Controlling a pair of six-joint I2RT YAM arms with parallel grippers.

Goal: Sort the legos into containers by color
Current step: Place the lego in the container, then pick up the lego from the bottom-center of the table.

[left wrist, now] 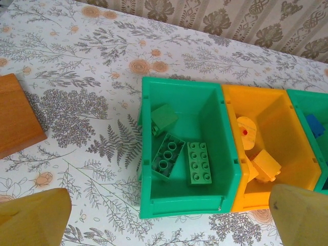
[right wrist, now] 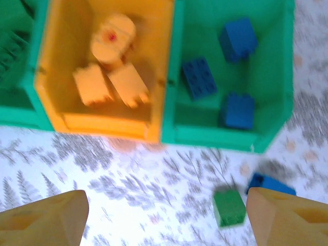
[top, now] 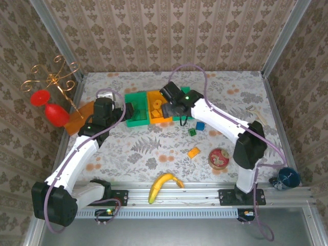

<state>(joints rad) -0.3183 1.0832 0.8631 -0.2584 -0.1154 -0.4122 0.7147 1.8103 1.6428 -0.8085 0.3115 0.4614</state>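
The containers [top: 136, 96] are seen as a joined row of three bins just above the middle of the top view: a left green bin [left wrist: 179, 86], an orange bin [left wrist: 256, 95] and a right green bin [right wrist: 230, 137]. Three green legos [left wrist: 199, 162] are laid on the floor of the left green bin. Orange legos [right wrist: 128, 84] are gathered in the orange bin, one of them round with a red dot. Three blue legos [right wrist: 199, 77] are spread apart in the right green bin.

Three pieces are left loose on the flower-patterned counter [top: 143, 148]. A loose blue lego [top: 200, 125] and a loose green lego [top: 192, 131] are placed close together just below the right end of the row. A loose orange lego [top: 193, 152] is found lower in the frame, near a red-rimmed tin [top: 219, 159].

The left arm's fingers [left wrist: 36, 218] are shown spread wide at the bottom corners of the left wrist view, with nothing gripped, in front of the left green bin. The right arm's fingers [right wrist: 292, 218] are likewise parted and empty in a blurred right wrist view, in front of the orange and right green bins.

A banana [top: 164, 184] is seen at the bottom centre and an orange board [top: 77, 120] to the left of the row.
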